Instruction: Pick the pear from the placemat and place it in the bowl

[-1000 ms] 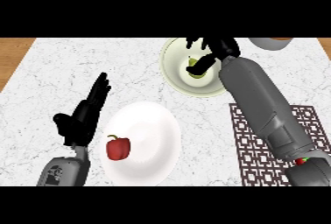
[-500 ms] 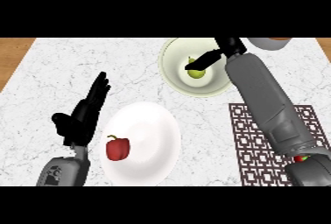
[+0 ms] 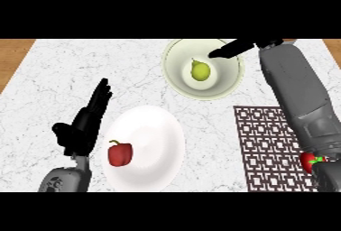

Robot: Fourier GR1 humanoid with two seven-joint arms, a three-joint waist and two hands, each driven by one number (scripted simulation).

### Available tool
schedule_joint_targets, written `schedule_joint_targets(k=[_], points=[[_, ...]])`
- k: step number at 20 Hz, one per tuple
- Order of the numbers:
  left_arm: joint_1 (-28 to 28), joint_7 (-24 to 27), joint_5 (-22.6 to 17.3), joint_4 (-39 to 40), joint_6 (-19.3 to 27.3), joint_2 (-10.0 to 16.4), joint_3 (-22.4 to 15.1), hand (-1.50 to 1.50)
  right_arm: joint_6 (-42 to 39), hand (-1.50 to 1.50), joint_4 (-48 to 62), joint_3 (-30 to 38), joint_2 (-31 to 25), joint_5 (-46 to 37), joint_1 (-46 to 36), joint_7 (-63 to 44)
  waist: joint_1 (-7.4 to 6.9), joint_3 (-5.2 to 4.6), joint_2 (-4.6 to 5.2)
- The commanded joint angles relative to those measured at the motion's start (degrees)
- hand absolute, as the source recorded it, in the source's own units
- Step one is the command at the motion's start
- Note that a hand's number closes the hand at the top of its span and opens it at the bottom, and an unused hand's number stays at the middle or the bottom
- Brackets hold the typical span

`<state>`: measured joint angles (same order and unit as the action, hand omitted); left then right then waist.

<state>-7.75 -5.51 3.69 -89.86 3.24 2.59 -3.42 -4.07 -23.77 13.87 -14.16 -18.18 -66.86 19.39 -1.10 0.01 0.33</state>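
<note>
Pear [image 3: 200, 70] in bowl [image 3: 214, 88], right robot hand [image 3: 234, 48] outstretched over rim

We see a white marbled bench [image 3: 60, 67]. Several things lie directly on it. A pale green bowl [image 3: 223, 85] sits toward the far edge, and a white plate [image 3: 156, 135] is nearer us, left of centre. A dark lattice-patterned placemat [image 3: 263, 149] lies at the near right, touching neither.

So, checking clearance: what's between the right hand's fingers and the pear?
In the head view, only bare inner wall of the bowl; the pear lies apart from the right hand, fingers straight.
</note>
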Motion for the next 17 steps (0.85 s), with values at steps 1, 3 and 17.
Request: schedule_joint_targets(k=[1, 3, 17], points=[[-1.4, 0.4, -0.6, 2.6, -0.6, 1.0, 1.7, 0.00, -6.8, -1.50, -0.9, 3.1, -2.8, 4.4, 2.1, -0.3, 0.95, 0.00, -0.22], [1.3, 0.4, -1.9, -0.6, -2.1, 1.6, 1.7, 0.00, -9.9, -1.50, 1.3, 4.6, -5.5, 5.8, 2.0, 0.4, 0.16, 0.01, -0.08], [-1.7, -0.1, -1.4, 2.1, -1.8, 1.3, 2.8, 0.00, -24.6, -1.50, -2.9, 3.4, -11.1, 8.6, 10.2, 6.2, 0.54, 0.00, -0.19]])
